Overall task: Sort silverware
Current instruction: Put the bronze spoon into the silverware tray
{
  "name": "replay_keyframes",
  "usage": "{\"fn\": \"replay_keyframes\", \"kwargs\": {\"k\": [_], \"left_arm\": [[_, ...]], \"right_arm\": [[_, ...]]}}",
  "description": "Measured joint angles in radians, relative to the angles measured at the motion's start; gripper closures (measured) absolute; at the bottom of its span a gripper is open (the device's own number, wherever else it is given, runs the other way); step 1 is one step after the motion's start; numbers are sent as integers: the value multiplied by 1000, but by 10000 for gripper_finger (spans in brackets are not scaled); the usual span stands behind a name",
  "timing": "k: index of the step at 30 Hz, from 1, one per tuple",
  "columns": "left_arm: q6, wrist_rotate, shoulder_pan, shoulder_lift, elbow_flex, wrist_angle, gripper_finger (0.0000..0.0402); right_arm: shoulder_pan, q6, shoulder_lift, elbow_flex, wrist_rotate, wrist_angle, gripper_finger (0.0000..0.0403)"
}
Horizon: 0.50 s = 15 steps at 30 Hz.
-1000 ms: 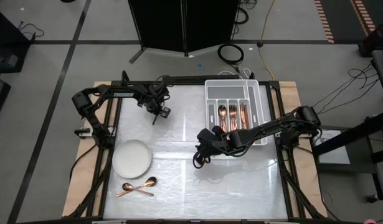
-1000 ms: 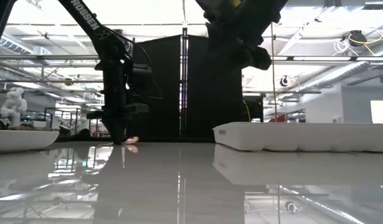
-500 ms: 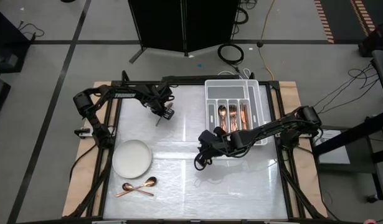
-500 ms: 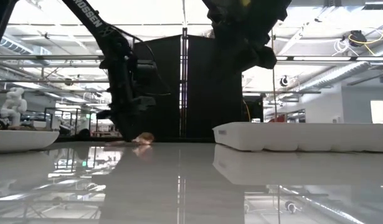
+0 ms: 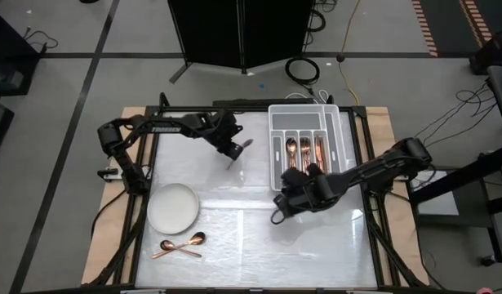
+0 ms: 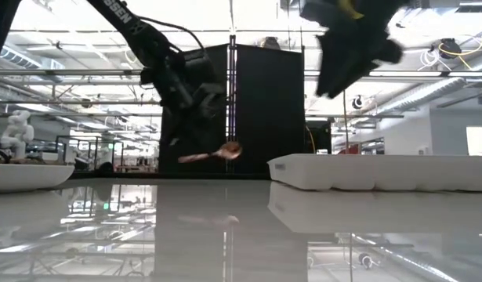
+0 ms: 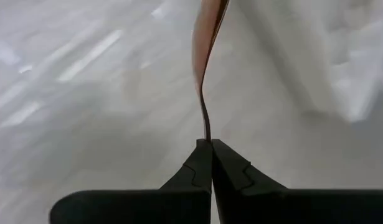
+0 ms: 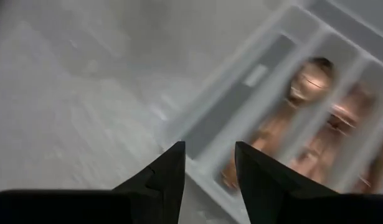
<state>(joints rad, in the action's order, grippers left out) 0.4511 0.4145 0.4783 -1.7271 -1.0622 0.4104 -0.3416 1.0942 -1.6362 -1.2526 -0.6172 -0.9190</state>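
On the table's left a white plate (image 5: 172, 207) sits with two spoons (image 5: 180, 246) just in front of it. The left gripper (image 5: 231, 149) is pinched tight on a spoon (image 6: 212, 153), held above the table beside the tray (image 5: 277, 155). The right gripper (image 5: 280, 214) hangs with fingers apart, holding nothing.

A grey concrete floor (image 5: 63, 98) crossed by dark taped lines is seen around the table. A tall black panel screen (image 6: 256, 110) is placed behind it. Coiled black cables (image 5: 303, 69) are laid nearby, and bright ceiling strip lights (image 6: 107, 16) are lit overhead
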Motion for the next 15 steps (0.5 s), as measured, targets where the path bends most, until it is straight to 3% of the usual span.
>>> {"fn": "replay_keyframes", "kwargs": {"k": [4,8,10,15], "left_arm": [[77,116,-37,0,0,-209,401],[207,140,-104,1,0,-441,401],[272,105,-137,1,0,-523,401],[463,-114,-241,-15,12,-683,402]], "right_arm": [[-61,167,25,0,-37,-147,271],[-108,249,30,0,-42,-197,271],[-120,256,30,0,-41,-197,271],[-126,256,30,0,-41,-181,270]]}}
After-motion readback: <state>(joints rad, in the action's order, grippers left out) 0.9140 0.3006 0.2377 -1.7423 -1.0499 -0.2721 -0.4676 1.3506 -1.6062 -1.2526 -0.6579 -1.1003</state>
